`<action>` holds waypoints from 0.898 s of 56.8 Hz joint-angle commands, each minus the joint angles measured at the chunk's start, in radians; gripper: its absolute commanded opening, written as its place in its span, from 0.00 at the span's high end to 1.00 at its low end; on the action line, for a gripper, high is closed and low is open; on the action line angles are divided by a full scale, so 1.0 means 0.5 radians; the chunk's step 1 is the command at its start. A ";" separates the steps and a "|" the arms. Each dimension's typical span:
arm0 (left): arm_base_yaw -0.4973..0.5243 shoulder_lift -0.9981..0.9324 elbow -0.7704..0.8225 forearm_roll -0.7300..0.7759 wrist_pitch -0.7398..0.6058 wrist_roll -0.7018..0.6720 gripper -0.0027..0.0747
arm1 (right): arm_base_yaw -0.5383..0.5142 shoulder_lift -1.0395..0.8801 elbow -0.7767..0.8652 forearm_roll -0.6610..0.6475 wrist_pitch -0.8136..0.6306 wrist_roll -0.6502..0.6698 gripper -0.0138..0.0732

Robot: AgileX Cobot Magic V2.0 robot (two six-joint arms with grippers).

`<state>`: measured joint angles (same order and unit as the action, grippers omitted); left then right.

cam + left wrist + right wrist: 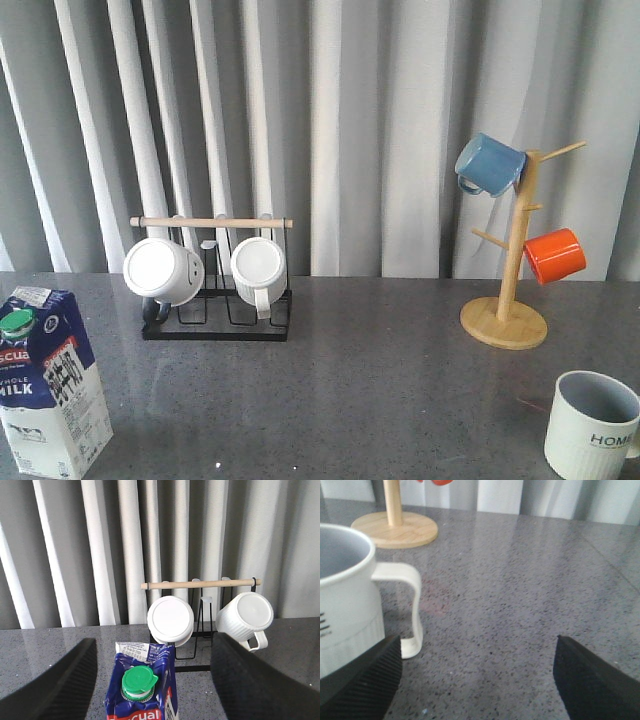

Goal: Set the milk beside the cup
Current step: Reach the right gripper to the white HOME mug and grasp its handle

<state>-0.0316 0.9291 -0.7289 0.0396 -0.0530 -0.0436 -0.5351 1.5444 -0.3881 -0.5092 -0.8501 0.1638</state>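
**Milk and cup at opposite ends of the table**

Looking over the front view, we found the milk (48, 385) standing upright at the near left corner of the grey table (380, 390), green cap (139, 680) on its gabled top. The cup (592, 424), the smooth one with HOME on it, sat at the near right corner, so the two were well apart.

Our left end effector (150, 680) was spread wide, one finger (60, 680) on each side of the carton top, and we couldn't see either finger touching it. The right end effector (475, 680) was spread too, holding nothing, with the cup's handle (407, 607) just beside one of its fingers (362, 680).

Further back we had a black rack (215, 300) with a wooden bar holding two white mugs (163, 271), and a wooden mug tree (508, 290) carrying a blue mug (490, 165) and an orange mug (555, 255).
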 commanded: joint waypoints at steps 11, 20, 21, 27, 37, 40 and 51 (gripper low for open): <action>-0.003 -0.015 -0.070 -0.022 -0.150 -0.008 0.37 | -0.011 0.033 -0.125 -0.084 -0.170 0.046 0.16; -0.003 -0.015 -0.070 -0.022 -0.150 -0.008 0.37 | -0.011 0.107 -0.183 -0.103 -0.171 0.104 0.16; -0.003 -0.015 -0.070 -0.022 -0.150 -0.008 0.37 | -0.011 0.114 -0.182 -0.103 -0.177 0.104 0.16; -0.003 -0.015 -0.070 -0.022 -0.150 -0.008 0.37 | -0.011 0.151 -0.182 -0.134 -0.250 0.104 0.16; -0.003 -0.015 -0.070 -0.022 -0.150 -0.008 0.37 | -0.011 0.221 -0.182 -0.157 -0.351 0.102 0.16; -0.003 -0.015 -0.070 -0.022 -0.150 -0.008 0.37 | -0.011 0.240 -0.187 -0.157 -0.381 0.102 0.16; -0.003 -0.015 -0.070 -0.022 -0.150 -0.008 0.37 | -0.011 0.301 -0.264 -0.209 -0.392 0.105 0.16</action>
<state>-0.0316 0.9291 -0.7289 0.0396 -0.0530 -0.0436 -0.5363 1.7152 -0.4827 -0.6094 -0.9625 0.2174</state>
